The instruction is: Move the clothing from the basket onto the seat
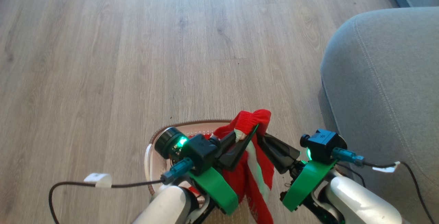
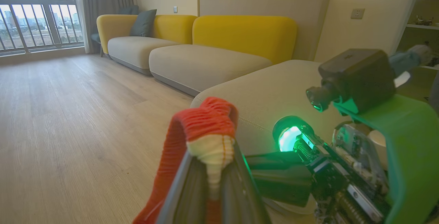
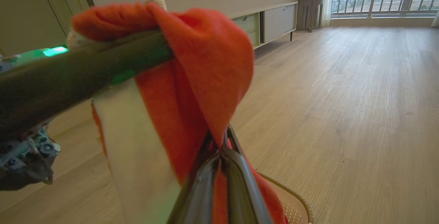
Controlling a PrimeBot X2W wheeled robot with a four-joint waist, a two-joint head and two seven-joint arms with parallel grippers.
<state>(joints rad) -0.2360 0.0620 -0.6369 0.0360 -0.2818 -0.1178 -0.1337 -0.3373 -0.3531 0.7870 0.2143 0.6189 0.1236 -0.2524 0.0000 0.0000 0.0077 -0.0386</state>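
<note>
The left gripper [image 1: 253,130] was closed on a bunched fold of the clothing [image 1: 264,174]; the right gripper [image 1: 263,137] was closed on the same red-and-white fabric just beside it; the clothing was held above the basket [image 1: 192,124], hanging between both arms, near the seat [image 1: 384,80].

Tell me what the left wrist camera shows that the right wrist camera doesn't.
Left wrist view: the yellow-backed sofa and the nearest seat. Right wrist view: a low cabinet along the wall and the basket rim. Shared: the red and white clothing, the wood floor and a railed window.
</note>
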